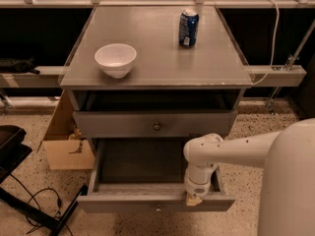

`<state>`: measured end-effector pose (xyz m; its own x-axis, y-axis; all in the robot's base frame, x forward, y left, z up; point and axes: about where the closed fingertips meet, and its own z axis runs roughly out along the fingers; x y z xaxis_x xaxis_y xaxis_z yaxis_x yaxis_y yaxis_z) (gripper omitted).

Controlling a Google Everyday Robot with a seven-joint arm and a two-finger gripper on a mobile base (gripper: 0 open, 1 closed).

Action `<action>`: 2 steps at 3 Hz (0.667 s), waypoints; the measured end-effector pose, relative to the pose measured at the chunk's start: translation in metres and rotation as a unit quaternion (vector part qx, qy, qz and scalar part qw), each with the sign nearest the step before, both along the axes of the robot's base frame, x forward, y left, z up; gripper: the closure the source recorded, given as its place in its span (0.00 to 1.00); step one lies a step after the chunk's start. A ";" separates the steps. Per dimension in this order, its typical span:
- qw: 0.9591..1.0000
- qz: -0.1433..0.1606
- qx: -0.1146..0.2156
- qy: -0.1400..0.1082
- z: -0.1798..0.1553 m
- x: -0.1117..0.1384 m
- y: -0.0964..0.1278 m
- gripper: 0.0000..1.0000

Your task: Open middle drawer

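The middle drawer (147,200) is pulled well out of the grey cabinet, showing its dark grey inside. Its small round knob (157,209) sits at the centre of the flat front. My gripper (194,199) hangs from the white arm (216,149) and rests at the top of the drawer's front edge, right of the knob. The taller-fronted drawer (118,124) above, with its own knob (157,126), stands only slightly out.
On the cabinet top (162,58) stand a white bowl (115,59) at the left and a blue can (188,28) at the back right. A cardboard box (66,149) sits on the floor left of the cabinet. A black stand and cables (29,205) lie at the lower left.
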<state>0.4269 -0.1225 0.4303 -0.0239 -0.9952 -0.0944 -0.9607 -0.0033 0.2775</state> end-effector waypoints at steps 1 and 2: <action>1.000 0.000 0.000 0.000 0.000 0.001 0.000 0.78; 1.000 0.000 0.000 0.000 0.000 0.001 0.000 0.54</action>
